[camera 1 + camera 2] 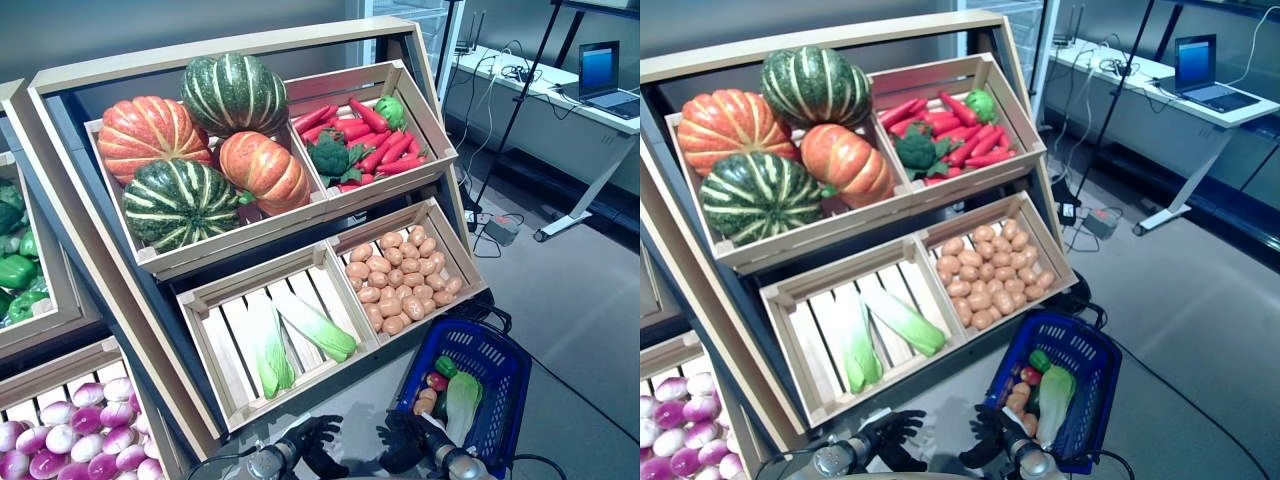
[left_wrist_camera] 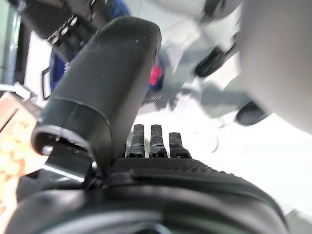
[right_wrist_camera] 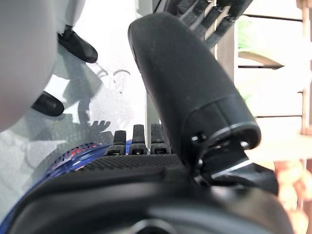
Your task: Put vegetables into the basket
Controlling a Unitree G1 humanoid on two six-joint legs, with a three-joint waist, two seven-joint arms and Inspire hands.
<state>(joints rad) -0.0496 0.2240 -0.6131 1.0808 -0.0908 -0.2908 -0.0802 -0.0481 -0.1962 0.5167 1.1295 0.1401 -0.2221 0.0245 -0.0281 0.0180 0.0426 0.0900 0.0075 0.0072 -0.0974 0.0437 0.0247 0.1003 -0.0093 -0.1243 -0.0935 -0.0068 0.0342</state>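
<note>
Both hands hang low in front of the rack, empty: the left hand [image 1: 312, 441] and the right hand [image 1: 408, 440] sit side by side well above the floor, fingers loosely relaxed and gripping nothing, the right one just beside the basket [image 1: 505, 372]. That blue basket stands on the floor at the rack's lower right corner, and already holds a cabbage [image 1: 461, 398], a green pepper [image 1: 446, 366] and a few small round vegetables. On the rack, the lower left crate [image 1: 203, 300] has two more cabbages [image 1: 268, 347] lying on its slats, and the crate beside it is full of potatoes [image 1: 400, 281]. Above, one crate holds four pumpkins [image 1: 205, 145], the other red chillies [image 1: 375, 140] with a broccoli [image 1: 331, 157]. Purple onions [image 1: 70, 425] fill a crate at the far left, below a crate of green peppers.
</note>
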